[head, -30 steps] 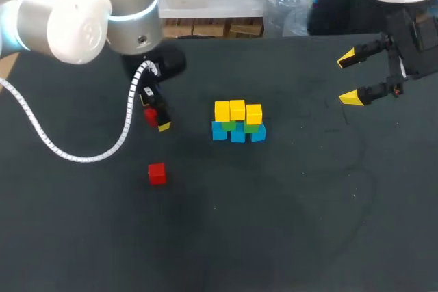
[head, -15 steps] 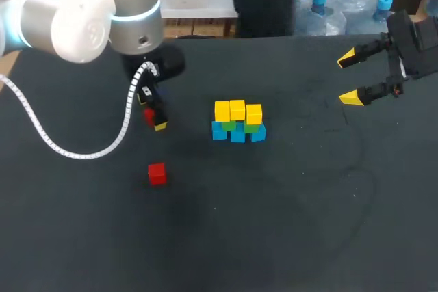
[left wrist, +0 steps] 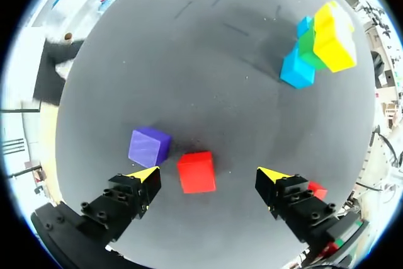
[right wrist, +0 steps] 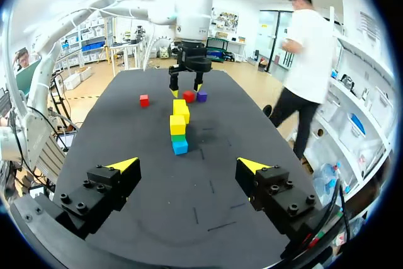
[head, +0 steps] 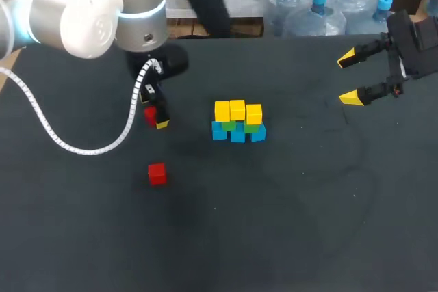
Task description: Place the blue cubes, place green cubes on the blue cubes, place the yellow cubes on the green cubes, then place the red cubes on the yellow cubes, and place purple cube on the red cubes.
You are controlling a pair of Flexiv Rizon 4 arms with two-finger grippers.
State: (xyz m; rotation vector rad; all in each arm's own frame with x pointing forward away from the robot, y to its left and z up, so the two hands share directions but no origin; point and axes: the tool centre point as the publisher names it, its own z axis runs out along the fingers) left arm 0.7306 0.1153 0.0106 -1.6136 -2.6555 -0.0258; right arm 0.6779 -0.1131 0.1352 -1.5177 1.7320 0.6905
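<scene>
Motion since the earlier frames is showing only in the left arm (head: 82, 15), whose bulky joint is sitting slightly further toward the middle in the head view. The left end effector (left wrist: 209, 173) is staying over the same spot, its fingers spread wide with a red cube (left wrist: 196, 171) lying between them on the worktop (head: 274, 223) and touching neither. A purple cube (left wrist: 149, 146) is resting just beside one finger, and a second red cube (head: 157, 174) is lying apart, nearer the robot. The stack is standing mid-worktop as before: blue cubes (head: 237, 135) at the bottom, green cubes (head: 251, 128) on them, yellow cubes (head: 237, 109) on top. The right end effector (head: 349, 78) is hanging unmoved, well apart from the stack, wide open and holding nothing.
</scene>
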